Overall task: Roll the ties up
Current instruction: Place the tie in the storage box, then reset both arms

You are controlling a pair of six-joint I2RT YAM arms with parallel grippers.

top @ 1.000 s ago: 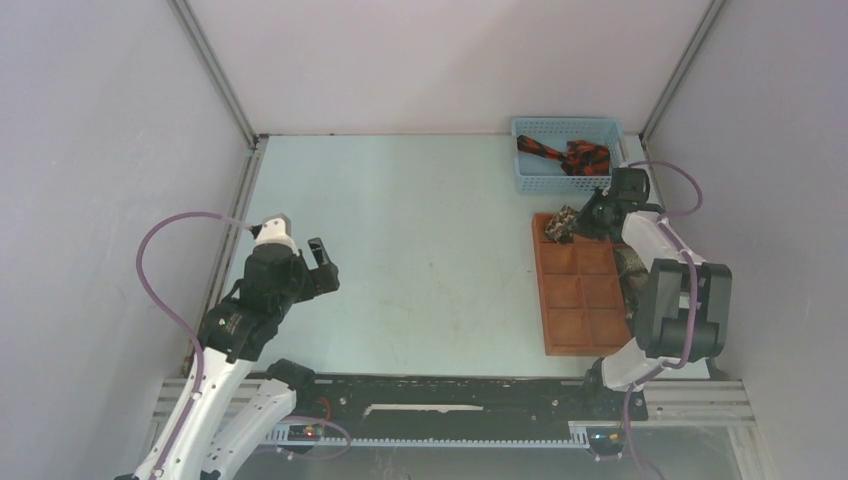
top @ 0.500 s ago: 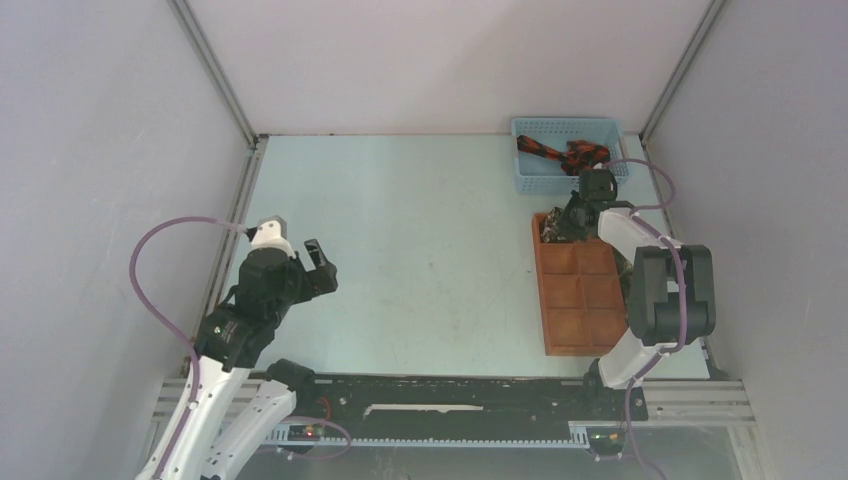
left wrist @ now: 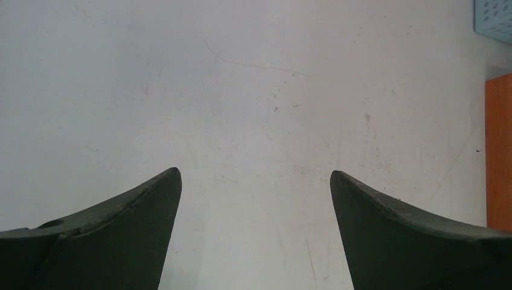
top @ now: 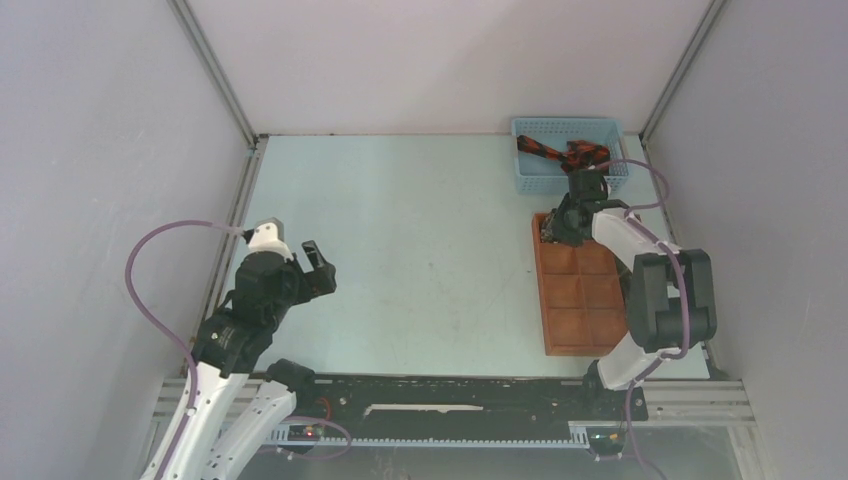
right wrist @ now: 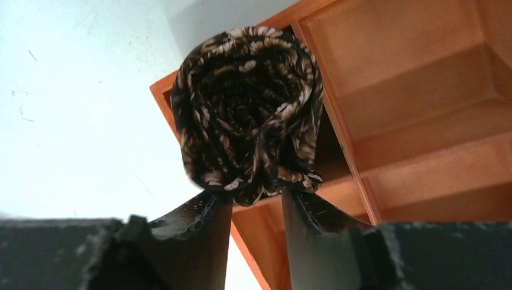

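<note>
Right jaws, arm [top: 628,236] outstretched, release the rolled tie [right wrist: 247,109] at the tray [right wrist: 416,78]; left jaws spread.

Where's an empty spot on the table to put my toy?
The big bare middle of the table, between the left tool and the orange tray. The tray's near squares look empty too. It's crowded at the far right: basket, rolled tie, right tool.

— Seen from above, how much of the rolled dark brown tan-printed tie [top: 547,231] shows?
— A sliver; the right gripper [top: 560,222] covers the rest.
— And the left wrist view?
— The orange-brown compartment tray [left wrist: 499,151] and the blue plastic mesh basket [left wrist: 494,18] are cut off at its edge.
</note>
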